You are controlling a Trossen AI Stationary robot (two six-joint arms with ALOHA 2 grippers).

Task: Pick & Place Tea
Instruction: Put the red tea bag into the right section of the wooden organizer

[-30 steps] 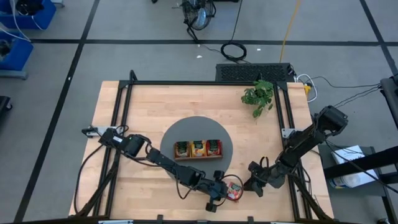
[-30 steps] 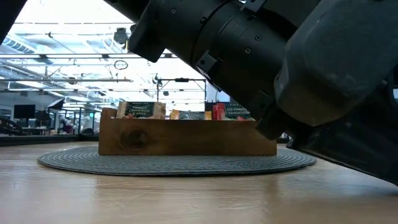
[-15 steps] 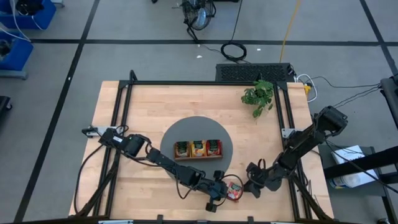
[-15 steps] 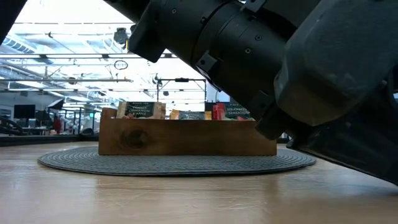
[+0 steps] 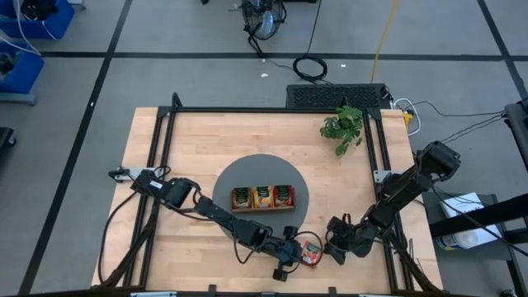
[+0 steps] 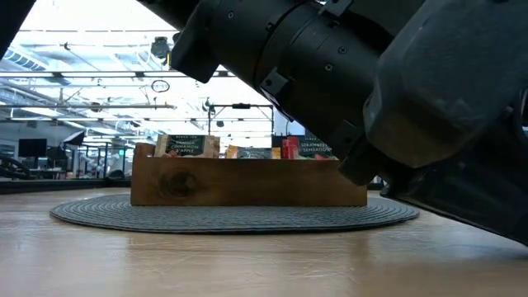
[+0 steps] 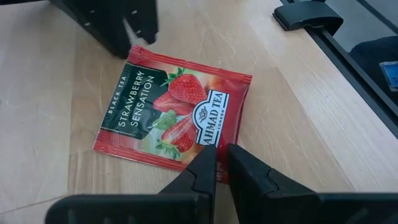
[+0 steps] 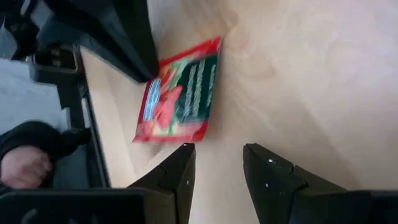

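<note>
One red tea sachet [image 7: 174, 117] on table, two tools [image 7: 216, 163] [image 8: 216, 163] beside it

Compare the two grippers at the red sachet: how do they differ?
The left gripper has its fingers nearly together, pinching the edge of the red sachet; the right gripper is open and holds nothing. The left touches the sachet; the right stands just short of it. Both sit low at the table's front edge.

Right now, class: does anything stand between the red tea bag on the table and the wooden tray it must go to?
Nothing visible does. The red tea bag lies near the table's front edge, and only bare table and the grey mat separate it from the wooden tray.
</note>
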